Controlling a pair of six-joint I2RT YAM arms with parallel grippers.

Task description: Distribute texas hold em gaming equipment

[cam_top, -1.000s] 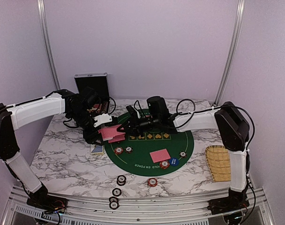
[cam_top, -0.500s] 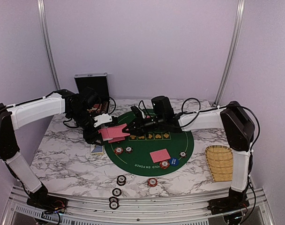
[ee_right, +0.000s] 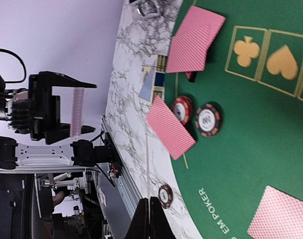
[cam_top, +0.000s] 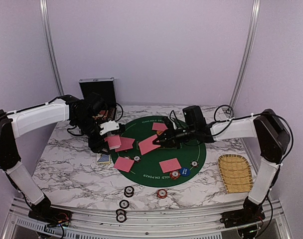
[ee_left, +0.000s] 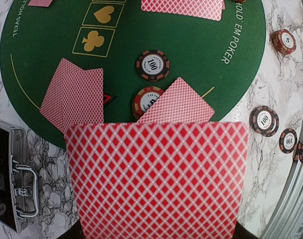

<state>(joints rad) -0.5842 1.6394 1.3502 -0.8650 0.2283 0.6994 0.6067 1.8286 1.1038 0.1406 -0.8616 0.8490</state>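
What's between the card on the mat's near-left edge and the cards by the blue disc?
A dark chip beside that card; otherwise bare felt. Top view.

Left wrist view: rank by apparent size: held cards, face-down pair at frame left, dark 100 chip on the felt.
1. Held cards, though nearness to the camera inflates them.
2. Face-down pair.
3. Dark 100 chip.
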